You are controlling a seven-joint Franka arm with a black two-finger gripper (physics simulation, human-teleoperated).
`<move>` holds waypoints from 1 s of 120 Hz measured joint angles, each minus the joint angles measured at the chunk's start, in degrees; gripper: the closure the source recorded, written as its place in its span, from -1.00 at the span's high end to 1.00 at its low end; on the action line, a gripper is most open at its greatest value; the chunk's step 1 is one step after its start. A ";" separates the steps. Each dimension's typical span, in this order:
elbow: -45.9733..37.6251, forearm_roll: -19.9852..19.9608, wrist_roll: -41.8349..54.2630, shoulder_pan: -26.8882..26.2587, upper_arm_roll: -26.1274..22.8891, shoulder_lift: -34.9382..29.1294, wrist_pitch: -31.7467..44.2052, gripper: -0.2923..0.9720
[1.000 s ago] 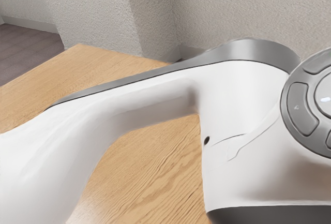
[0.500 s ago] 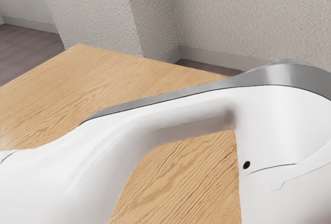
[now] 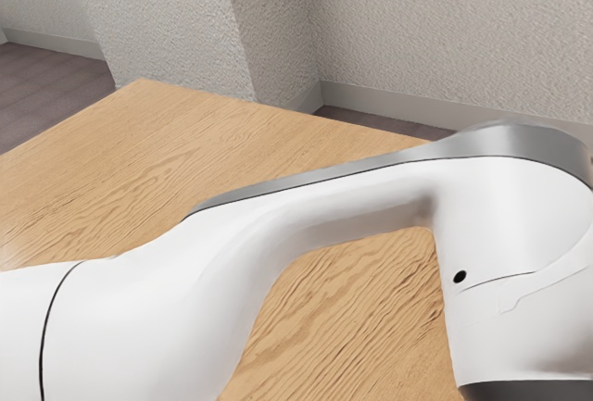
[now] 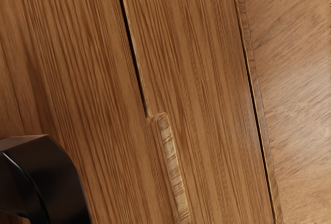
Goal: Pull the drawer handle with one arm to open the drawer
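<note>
Wrist view looks straight at warm brown wood with a long grain, and the handle (image 4: 170, 169) sits on it as a slim wooden bar with ribbed markings along its edge. The bar lies on the drawer front (image 4: 201, 53), a plank bounded on one side by a thin dark seam (image 4: 132, 43) that ends right at the bar's near end. Past the seam is a neighbouring panel (image 4: 57, 58) of the same wood. On the drawer front's other side there is a paler edge line, and beyond it a surface (image 4: 295, 79) whose grain slants a different way.

One black, faceted corner of the claw (image 4: 39, 182) juts in over the neighbouring panel. The handle lies near it but apart, with a bare strip of wood between the two. Nothing black touches the bar. Whether the claw is spread or pressed together, I cannot tell from where I stand, and I cannot tell whether the drawer is open or shut.

From the side, the white arm (image 3: 324, 234) sweeps across a light oak tabletop (image 3: 139, 160), a grey band running along its upper edge. Behind it rise speckled pale walls (image 3: 417, 21) with a white skirting board (image 3: 389, 100), and a dark floor (image 3: 37, 77) shows at the exterior view's left.
</note>
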 joint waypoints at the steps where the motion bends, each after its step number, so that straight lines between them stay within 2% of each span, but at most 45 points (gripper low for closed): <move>1: -0.02 -0.01 0.04 -0.01 0.01 -0.03 -0.02 0.56; 40: -0.48 -2.49 1.11 -0.11 3.33 -1.38 -2.28 0.55; 71: -0.12 -4.47 1.61 0.83 3.78 -2.32 -5.12 0.52; 89: -0.34 -5.62 1.74 0.80 3.82 -2.51 -7.03 0.67; 120: -3.02 -7.17 1.80 0.38 4.41 -5.49 -9.54 0.53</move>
